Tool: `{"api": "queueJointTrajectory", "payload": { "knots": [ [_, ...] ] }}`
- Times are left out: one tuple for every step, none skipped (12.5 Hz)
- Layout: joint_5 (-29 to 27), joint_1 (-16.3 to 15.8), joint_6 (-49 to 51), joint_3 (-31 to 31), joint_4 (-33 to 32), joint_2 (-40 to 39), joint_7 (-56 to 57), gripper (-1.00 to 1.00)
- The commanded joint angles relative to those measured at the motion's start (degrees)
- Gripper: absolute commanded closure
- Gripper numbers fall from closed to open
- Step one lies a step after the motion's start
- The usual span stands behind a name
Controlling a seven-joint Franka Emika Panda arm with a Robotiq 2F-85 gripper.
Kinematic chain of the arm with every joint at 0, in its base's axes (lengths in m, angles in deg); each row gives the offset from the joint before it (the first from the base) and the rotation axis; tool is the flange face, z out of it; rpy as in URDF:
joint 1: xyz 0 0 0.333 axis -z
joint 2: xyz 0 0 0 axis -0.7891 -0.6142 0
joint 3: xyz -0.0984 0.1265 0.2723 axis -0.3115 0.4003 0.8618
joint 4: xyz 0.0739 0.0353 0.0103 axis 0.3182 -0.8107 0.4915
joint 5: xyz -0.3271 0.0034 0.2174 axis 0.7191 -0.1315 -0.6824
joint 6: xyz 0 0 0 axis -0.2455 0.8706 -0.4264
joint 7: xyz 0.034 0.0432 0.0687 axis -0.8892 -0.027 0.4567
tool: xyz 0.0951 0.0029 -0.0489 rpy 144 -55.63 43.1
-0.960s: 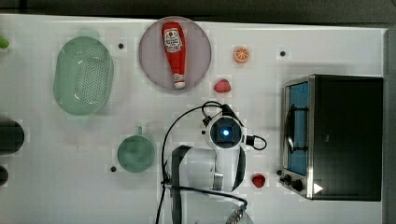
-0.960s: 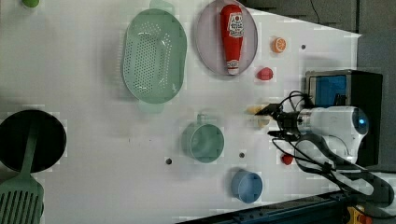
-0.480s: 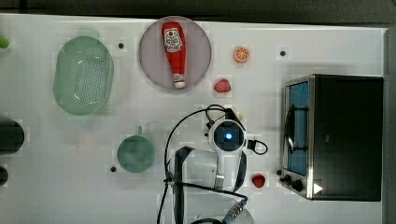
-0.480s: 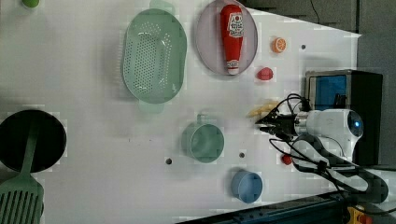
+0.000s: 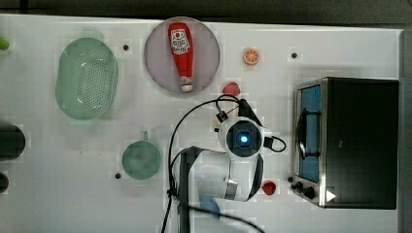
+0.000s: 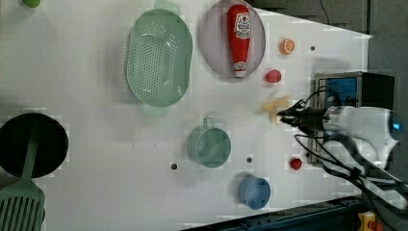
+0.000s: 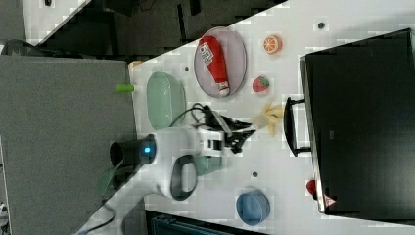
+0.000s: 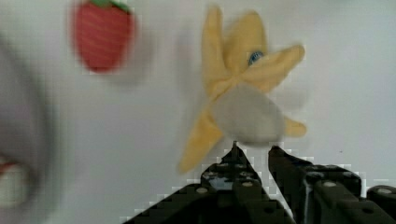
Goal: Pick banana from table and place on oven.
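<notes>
White table [image 5: 58,194] — plate [image 5: 155,73] holds ketchup bottle [image 5: 181,54]; fingers [image 8: 243,163] nearly together at banana [image 8: 243,98].

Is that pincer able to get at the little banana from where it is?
Probably yes. The pincer sits right at the cream end of the banana, its tips nearly together, with bare table around and nothing between them.

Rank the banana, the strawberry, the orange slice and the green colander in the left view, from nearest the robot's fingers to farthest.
1. banana, right at the fingers
2. strawberry, just above
3. orange slice, higher up
4. green colander, far toward the left view's left
</notes>
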State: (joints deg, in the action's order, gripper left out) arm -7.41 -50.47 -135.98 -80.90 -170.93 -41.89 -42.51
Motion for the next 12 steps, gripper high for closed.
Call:
{"api": "queueJointTrajectory", "payload": {
  "knots": [
    [1.4, -0.3, 10.0, 0.4, 4.5, 10.4, -0.5, 0.49],
    [1.4, -0.3, 16.6, 0.4, 6.8, 13.1, -0.5, 0.49],
    [1.4, -0.2, 23.1, 0.1, 9.4, 15.3, -0.5, 0.49],
    [1.4, -0.1, 29.3, -0.2, 12.4, 17.0, -0.4, 0.49],
    [1.4, -0.1, 34.8, -0.7, 15.4, 18.4, 0.2, 0.49],
    [1.4, 0.0, 39.4, -1.6, 18.3, 19.2, 1.7, 0.49],
    [1.4, 0.3, 42.9, -2.8, 20.9, 19.6, 4.3, 0.49],
    [1.4, 0.6, 44.9, -4.3, 23.1, 19.6, 7.1, 0.49],
    [1.4, 0.9, 45.3, -6.2, 24.8, 19.4, 10.0, 0.49],
    [1.4, 1.3, 45.3, -8.2, 26.0, 19.1, 12.6, 0.49],
    [1.5, 1.6, 45.3, -10.4, 26.7, 18.6, 15.1, 0.49],
    [1.5, 1.9, 45.3, -12.8, 27.1, 17.9, 17.5, 0.49]
  ]
}}
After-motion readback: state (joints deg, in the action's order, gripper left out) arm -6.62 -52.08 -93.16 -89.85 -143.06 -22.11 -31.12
